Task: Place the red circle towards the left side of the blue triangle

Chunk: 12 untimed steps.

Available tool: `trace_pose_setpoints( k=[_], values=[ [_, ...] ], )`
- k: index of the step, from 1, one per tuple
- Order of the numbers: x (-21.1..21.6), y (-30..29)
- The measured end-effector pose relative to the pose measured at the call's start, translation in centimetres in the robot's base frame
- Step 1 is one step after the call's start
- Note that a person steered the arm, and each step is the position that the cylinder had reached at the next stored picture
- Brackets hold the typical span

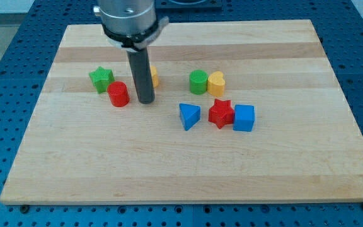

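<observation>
Fingers are not fitted on this arm, so nothing is held or gripped; only a straight dark rod [142,72] is carried, and my tip [146,101] is seen resting on the wooden board [169,170] in the upper left part of the view. Just to the view's left of my tip, the red circle [118,94] is found, with a narrow gap between them; whether they touch cannot be told. A green star [101,79] is set just beside the red circle, above it and to its left, seemingly in contact. Behind the rod, on its right, a yellow block [154,76] is partly hidden, and its shape cannot be made out.

The blue triangle [189,116] is placed near the middle of the board, well apart from the red circle, down and to the view's right of it. Just beside the triangle's right a red star [220,113] is seen, and a blue cube [244,118] is pressed against that star's right side. Above this row, a green cylinder [198,82] and a yellow heart [216,83] are set side by side, touching. The board is laid on a blue perforated table [17,63].
</observation>
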State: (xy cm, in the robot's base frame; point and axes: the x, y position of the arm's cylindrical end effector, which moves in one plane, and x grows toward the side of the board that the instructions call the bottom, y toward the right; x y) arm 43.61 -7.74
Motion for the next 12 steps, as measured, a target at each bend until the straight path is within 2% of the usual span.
trace_pose_setpoints(
  k=[1,3,4,6,7,8,9,10,12],
  values=[
    [-0.8,0.1],
    [-6.5,-2.3],
    [-5.9,-5.3],
    [0.8,-3.6],
    [0.7,-4.1],
    [-2.1,-6.8],
    [-1.5,-10.8],
    [1.5,-11.7],
    [3.1,0.6]
  ],
)
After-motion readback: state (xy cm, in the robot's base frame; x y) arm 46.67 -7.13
